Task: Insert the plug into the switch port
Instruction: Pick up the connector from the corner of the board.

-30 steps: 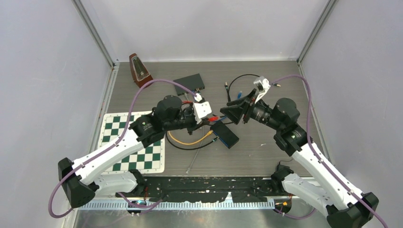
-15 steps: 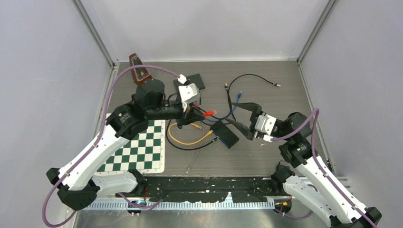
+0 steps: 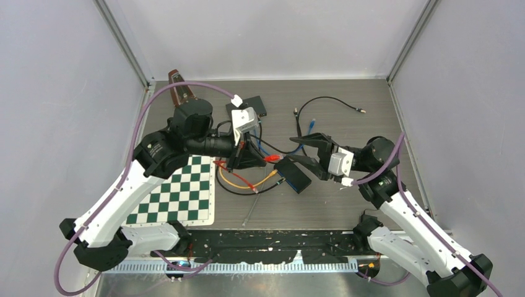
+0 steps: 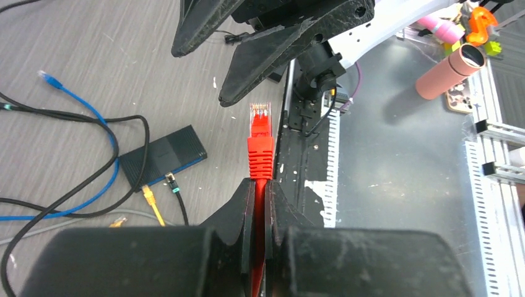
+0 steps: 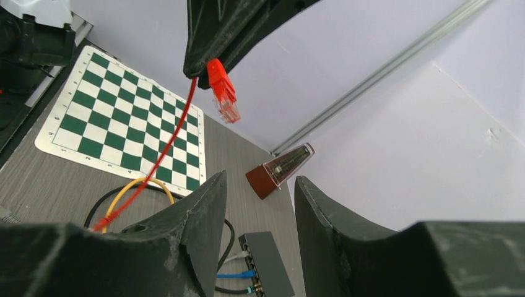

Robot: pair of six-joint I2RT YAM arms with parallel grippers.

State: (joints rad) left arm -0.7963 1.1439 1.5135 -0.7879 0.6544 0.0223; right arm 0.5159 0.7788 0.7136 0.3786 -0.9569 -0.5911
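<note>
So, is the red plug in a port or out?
Out: the red plug is in the air, bare tip showing, pinched by the left end effector.

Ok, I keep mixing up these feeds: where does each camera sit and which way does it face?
Top external: above, behind the bases, looking down on the table; left arm, right arm.
Left wrist: faces the right gripper; left gripper pinches the red plug.
Right wrist: faces chessboard and metronome past its parted fingers.
Shared by wrists: the red plug.
</note>
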